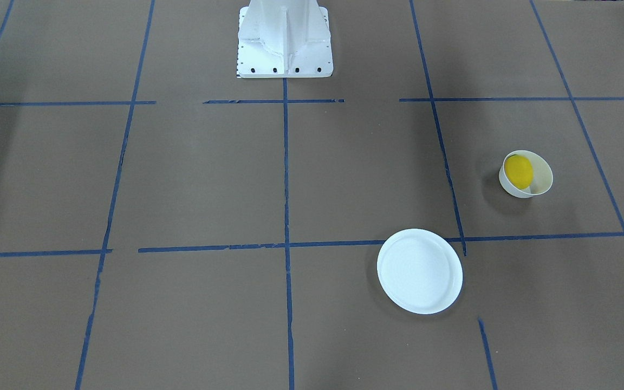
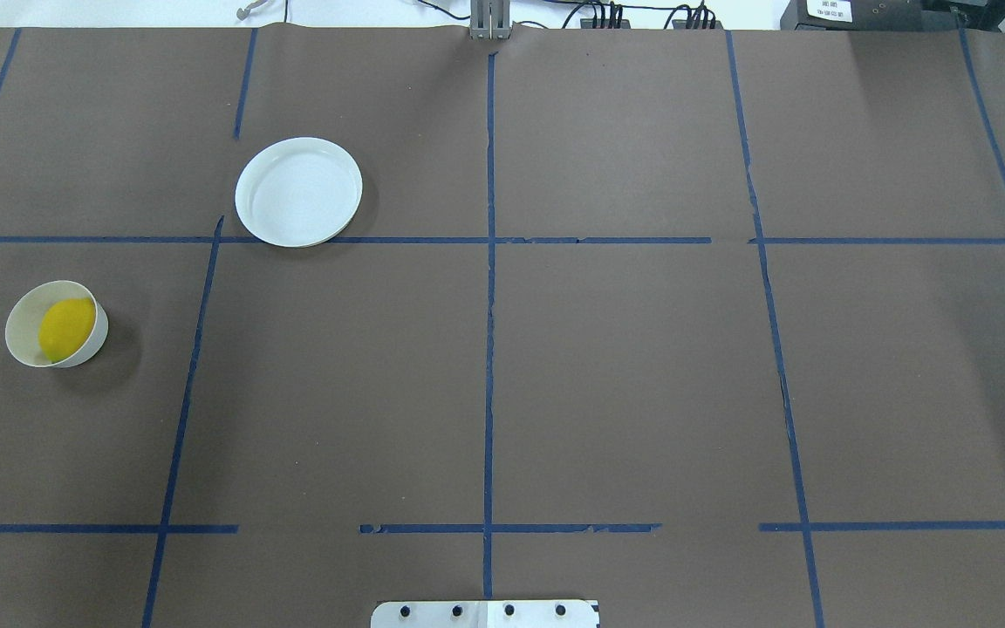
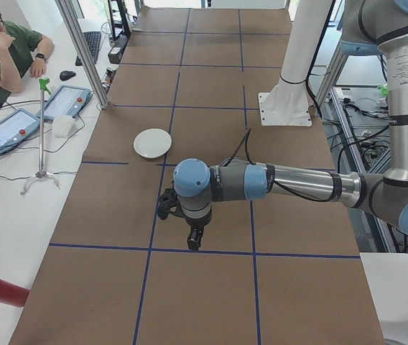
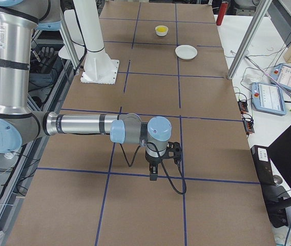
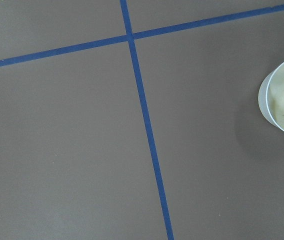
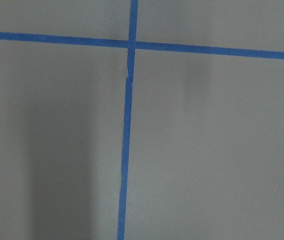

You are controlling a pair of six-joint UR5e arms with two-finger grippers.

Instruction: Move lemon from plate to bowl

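Brown paper crossed by blue tape lines (image 2: 489, 349) covered the desk (image 2: 642, 392), with the robot's white base (image 1: 285, 43) at its edge. The left fingers (image 3: 194, 241) hung pointing down from the near arm in the left side view, above the desk and close to a tape line. They showed in no other view, so I could not tell whether they were apart or together. The right fingers (image 4: 153, 174) also pointed down at the desk in the right side view, and whether they were apart or together could not be told either. Neither pair held anything that could be seen.

The lemon (image 1: 518, 171) lay inside the bowl (image 1: 542, 176), resting against its wall. From the front its long axis ran roughly toward and away from the robot's base, and a small dark tip at the end nearer the base pointed that way. The left wrist camera caught the bowl at the right edge of its view, cut off by the frame, so the bowl sat off to one side of the left fingers, not under them.

The plate (image 1: 419, 271) lay flat and bare, apart from the bowl, its rim over a tape line. It sat beyond the left fingers, farther along the desk. Bowl and plate were both well apart from the right fingers, at the far end of the desk in the right side view.
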